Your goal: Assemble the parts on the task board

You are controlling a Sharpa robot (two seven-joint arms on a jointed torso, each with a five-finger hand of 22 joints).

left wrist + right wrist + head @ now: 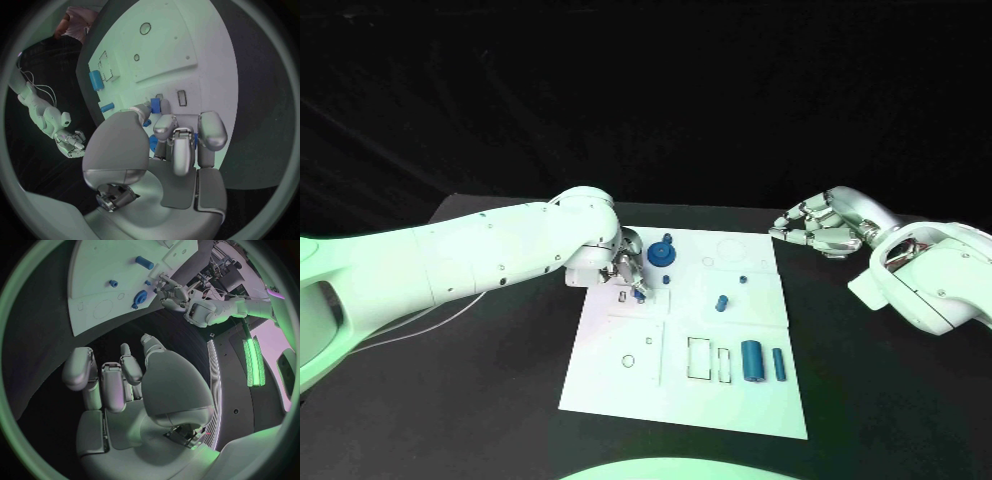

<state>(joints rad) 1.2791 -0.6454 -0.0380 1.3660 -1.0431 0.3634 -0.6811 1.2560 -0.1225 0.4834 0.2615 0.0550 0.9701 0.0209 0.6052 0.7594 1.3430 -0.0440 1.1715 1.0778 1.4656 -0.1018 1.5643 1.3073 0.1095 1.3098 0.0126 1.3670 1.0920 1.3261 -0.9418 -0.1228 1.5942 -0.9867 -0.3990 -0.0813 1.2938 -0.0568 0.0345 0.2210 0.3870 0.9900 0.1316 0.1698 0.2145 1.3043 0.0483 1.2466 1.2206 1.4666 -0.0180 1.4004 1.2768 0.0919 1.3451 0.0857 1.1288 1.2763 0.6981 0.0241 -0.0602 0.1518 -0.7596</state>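
Note:
The white task board [678, 395] lies in the middle of the black table. My left hand [627, 268] hovers over its far left corner and pinches a small blue part [640, 293] between thumb and fingers; the same small blue part [155, 105] sits at the thumb tip in the left wrist view. A round blue part [661, 256] stands just beside that hand. Two small blue pegs [721, 302] stand mid-board. A blue cylinder [753, 360] and a thin blue bar [779, 364] lie near the right edge. My right hand [816, 228] hangs off the board's far right corner, fingers curled in, holding nothing.
Outlined recesses [700, 358] and small holes [629, 360] mark the board's near half. A thin cable [401, 330] trails on the table at the left. Black table [877, 390] surrounds the board on all sides.

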